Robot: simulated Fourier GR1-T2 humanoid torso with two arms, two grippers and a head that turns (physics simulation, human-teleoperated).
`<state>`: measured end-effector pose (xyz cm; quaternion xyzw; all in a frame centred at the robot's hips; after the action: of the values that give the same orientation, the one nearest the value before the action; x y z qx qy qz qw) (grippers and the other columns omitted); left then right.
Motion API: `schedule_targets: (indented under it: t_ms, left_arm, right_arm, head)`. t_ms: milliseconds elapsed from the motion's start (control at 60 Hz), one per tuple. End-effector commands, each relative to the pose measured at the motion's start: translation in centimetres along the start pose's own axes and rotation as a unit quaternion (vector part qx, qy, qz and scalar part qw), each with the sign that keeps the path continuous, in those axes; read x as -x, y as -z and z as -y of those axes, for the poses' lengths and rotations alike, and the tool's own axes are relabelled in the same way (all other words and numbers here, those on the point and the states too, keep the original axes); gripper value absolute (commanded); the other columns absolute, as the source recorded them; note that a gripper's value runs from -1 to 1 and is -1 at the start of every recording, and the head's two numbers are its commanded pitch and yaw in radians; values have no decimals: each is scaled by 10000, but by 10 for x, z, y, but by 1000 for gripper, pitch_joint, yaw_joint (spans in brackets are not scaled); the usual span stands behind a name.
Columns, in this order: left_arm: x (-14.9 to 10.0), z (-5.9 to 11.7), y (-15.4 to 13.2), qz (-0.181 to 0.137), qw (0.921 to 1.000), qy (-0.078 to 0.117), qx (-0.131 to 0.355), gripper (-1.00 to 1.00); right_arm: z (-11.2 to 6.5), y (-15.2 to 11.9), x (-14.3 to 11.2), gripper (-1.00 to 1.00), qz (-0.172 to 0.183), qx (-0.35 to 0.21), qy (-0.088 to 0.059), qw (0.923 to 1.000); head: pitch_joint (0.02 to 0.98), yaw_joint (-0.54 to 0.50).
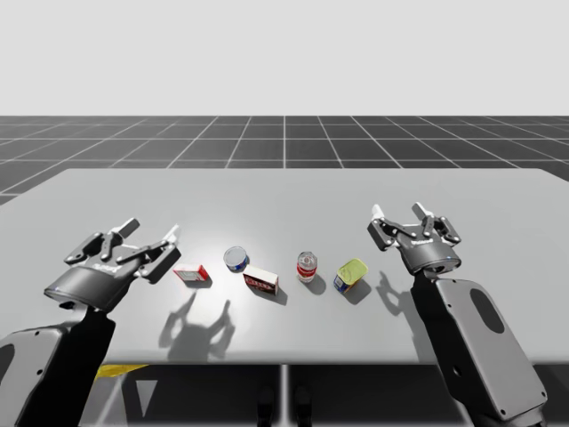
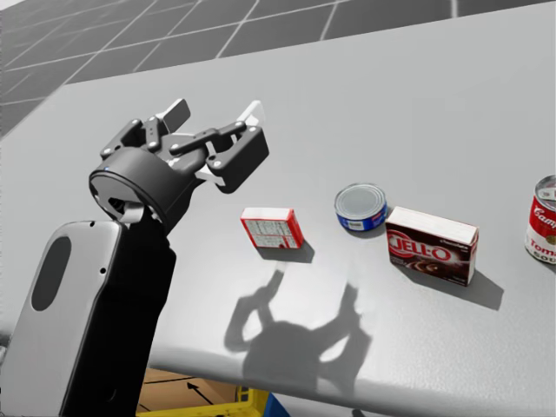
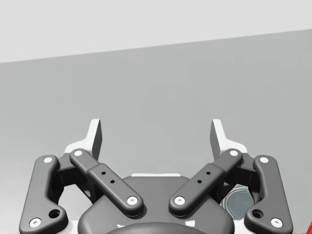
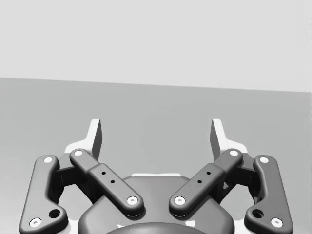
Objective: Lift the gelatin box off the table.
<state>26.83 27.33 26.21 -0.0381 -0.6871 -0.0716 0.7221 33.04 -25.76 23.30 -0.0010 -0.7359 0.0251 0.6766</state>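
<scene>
**A:** Which step is this?

**B:** Approach, before the grasp. My left hand point(image 2: 215, 113) hovers over the surface point(image 2: 417, 104) with its fingers spread wide and nothing between them. My right hand point(image 1: 397, 213) is also wide and empty, and well apart from the target.

**A:** Where's the gelatin box?

**B:** The gelatin box point(image 2: 272, 228) is the small red-and-white one. It stands on its edge on the surface, below the left hand and a little to its inner side, not touching it. Past the box on that side is a blue can point(image 2: 360, 208) standing upright, then a dark red box point(image 2: 432, 245).

**A:** How do I do this well?

**B:** My judgement:
- Use the left hand, since it is much the nearer.
- Shift it toward the inner side until the box sits under the gap between the fingers, then tip the fingers down.
- Turn the wrist so the fingers close across the box's short sides.
- Keep the hand wide all the way down.
- The box stands on its edge, so the fingertips have to reach well down its sides or they will slide over the top.

**A:** Any risks?

**B:** The inner finger comes down on the blue can's side. The gap there looks enough, but the can could slide if bumped. The box is probably light, so close the hand evenly and lift straight up.
</scene>
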Motion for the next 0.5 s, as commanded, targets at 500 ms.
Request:
schedule_targets:
  t_ms: [500]
  left_arm:
    - [88, 2, -73, -806, 9966, -84, -174, -1000]
  right_arm:
    - [3, 3, 2, -1000, -6, 49, 51, 10000]
  head:
    - [830, 415]
